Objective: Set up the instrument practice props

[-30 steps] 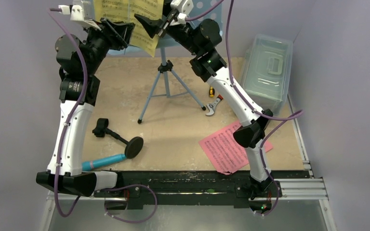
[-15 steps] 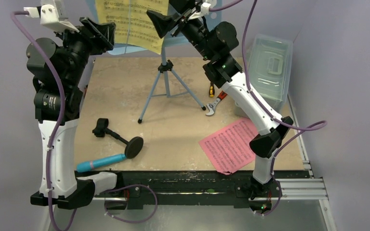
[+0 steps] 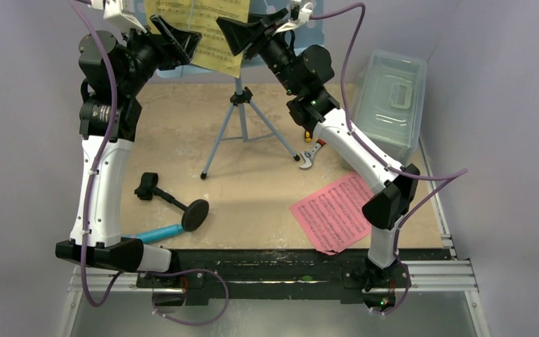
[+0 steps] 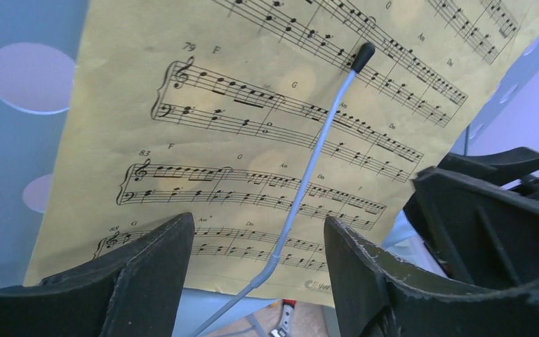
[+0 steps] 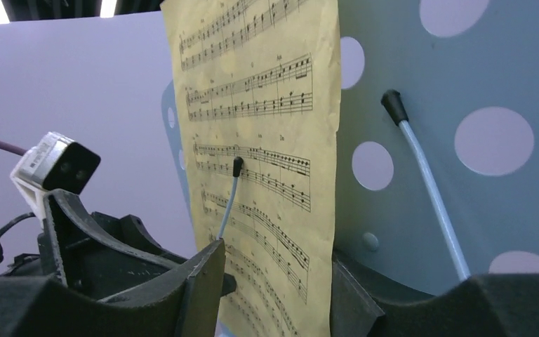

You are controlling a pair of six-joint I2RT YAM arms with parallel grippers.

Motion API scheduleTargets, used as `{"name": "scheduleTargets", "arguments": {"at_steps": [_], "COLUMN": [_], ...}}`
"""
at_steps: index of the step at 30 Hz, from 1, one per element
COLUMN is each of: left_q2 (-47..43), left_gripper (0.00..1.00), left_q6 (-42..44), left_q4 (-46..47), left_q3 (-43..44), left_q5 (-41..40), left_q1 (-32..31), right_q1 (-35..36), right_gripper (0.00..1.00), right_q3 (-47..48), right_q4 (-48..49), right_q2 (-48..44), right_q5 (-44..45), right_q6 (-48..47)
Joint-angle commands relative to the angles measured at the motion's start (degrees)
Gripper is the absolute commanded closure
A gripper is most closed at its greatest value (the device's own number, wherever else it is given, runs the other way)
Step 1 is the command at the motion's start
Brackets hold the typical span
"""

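Note:
The light blue music stand [image 3: 239, 121] stands on its tripod at the back of the table. A yellow sheet-music page [image 3: 209, 43] leans on its perforated desk [image 5: 463, 84], with a thin wire page holder [image 4: 314, 163] lying across it. My left gripper [image 3: 181, 39] is open in front of the page's lower part [image 4: 217, 161], the wire running between its fingers. My right gripper [image 5: 274, 288] is open, and its fingers straddle the page's right edge [image 5: 323, 182] without pinching it. The pink page [image 3: 333, 212], cyan microphone [image 3: 158, 233] and black mic stand [image 3: 175, 203] lie on the table.
A red-handled wrench [image 3: 312, 153] and a screwdriver [image 3: 308, 133] lie by the tripod's right leg. A clear lidded box [image 3: 391, 104] stands at the back right. A second wire holder [image 5: 428, 182] rests on the bare desk.
My left arm swung out to the left, then came back to the stand with its jaws wider. The right jaws widened, then narrowed around the page edge. The yellow page stays on the stand.

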Motion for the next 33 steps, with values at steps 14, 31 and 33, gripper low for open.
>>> {"name": "scheduleTargets", "arguments": {"at_steps": [14,31,33], "left_q2": [-0.87,-10.95,-11.25], "left_gripper": [0.69,1.00,1.00], "left_q6": [-1.96,1.26,1.74], "left_q4": [10.07,29.03,29.29], "left_q3": [-4.29,-22.42,-23.00], "left_q5": [4.22,4.40,3.84], "left_q1": [0.23,0.16,0.22], "right_q1": [-0.28,-2.90,-2.93], "right_gripper": [1.00,1.00,1.00], "right_q3": [8.02,22.37,22.80], "right_q4": [-1.78,-9.28,-9.29], "right_q2": [2.49,10.83,11.38], "right_q5": [-10.55,-21.28,-21.94], "right_q6": [-19.48,-25.20,-25.27]}}
